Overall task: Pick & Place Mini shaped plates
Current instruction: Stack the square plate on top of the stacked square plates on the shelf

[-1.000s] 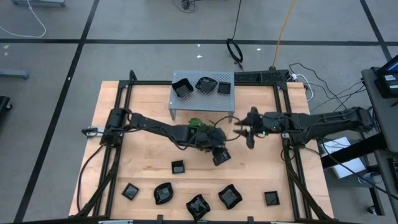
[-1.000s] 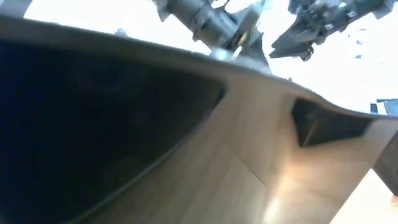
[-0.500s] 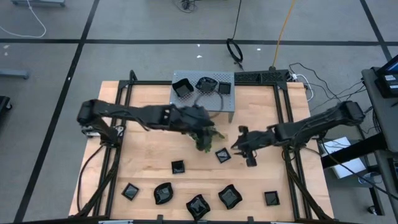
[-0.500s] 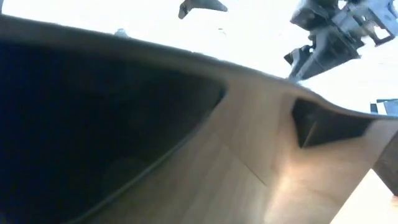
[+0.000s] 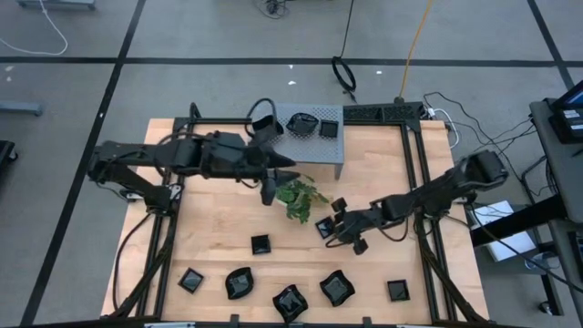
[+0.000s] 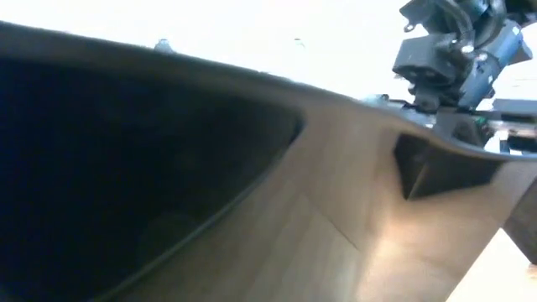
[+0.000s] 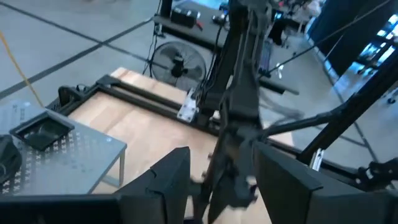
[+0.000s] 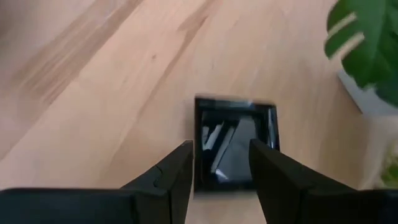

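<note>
Right tool (image 8: 219, 167), fingers apart, straddles a square plate (image 8: 235, 142) on the worktop (image 5: 219, 228); lower squarely, then close. Left tool (image 5: 269, 187) hangs open.

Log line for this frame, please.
right gripper: open over square plate on table | left gripper: open, empty, near stand | plant between

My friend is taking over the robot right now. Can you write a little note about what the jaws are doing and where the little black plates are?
Left gripper: jaws open, empty, by the grey stand.
Right gripper: jaws open, over a square plate beside the plant.
Done: three plates on the stand.
Left: that square plate, plus five more plates along the table's near edge and one nearer the middle.
</note>
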Available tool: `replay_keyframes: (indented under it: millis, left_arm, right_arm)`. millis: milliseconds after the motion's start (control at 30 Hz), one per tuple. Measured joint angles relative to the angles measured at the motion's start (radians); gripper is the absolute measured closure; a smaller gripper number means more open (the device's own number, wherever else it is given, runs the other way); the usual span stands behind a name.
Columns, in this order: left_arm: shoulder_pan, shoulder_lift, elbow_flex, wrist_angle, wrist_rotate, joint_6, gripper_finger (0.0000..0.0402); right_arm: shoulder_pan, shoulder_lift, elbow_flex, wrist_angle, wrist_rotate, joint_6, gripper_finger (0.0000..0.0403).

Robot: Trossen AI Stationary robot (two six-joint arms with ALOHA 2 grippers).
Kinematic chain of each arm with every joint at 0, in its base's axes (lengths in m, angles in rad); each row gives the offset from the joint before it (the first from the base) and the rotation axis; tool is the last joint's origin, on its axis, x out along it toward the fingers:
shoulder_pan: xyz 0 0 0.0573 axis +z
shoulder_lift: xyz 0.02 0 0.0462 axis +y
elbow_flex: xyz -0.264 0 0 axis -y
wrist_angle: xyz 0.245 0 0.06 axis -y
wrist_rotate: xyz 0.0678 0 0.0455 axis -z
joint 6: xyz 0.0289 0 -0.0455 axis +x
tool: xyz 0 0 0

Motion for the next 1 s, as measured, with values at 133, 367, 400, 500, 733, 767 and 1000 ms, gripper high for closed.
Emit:
replay_keyframes:
  millis: [133,367,400,500,733,767,1000]
  left_arm:
    - [-0.003,-0.014,0.000,0.007,-0.005,0.000,0.0224]
    - [-0.005,-0.019,-0.001,-0.027,-0.005,0.000,0.0224]
    - [-0.005,-0.018,-0.001,-0.041,-0.005,0.000,0.0224]
    - [-0.005,-0.017,-0.001,-0.062,-0.005,0.000,0.0224]
    - [-0.009,-0.018,-0.001,-0.074,-0.005,0.000,0.0224]
    - [-0.009,-0.018,-0.001,-0.074,-0.005,0.000,0.0224]
    - [-0.009,-0.018,-0.001,-0.076,-0.005,0.006,0.0224]
  right_arm:
    - [0.000,0.076,0.000,0.095,0.002,0.040,0.0259]
    - [0.005,0.145,0.000,0.162,0.001,0.056,0.0260]
    - [0.005,0.153,0.000,0.167,0.001,0.065,0.0261]
    - [0.005,0.167,0.001,0.172,0.001,0.076,0.0272]
    - [0.005,0.179,0.003,0.173,0.000,0.080,0.0335]
    - [0.005,0.179,0.003,0.172,0.000,0.087,0.0349]
    - [0.004,0.142,-0.001,0.145,0.006,0.116,0.0396]
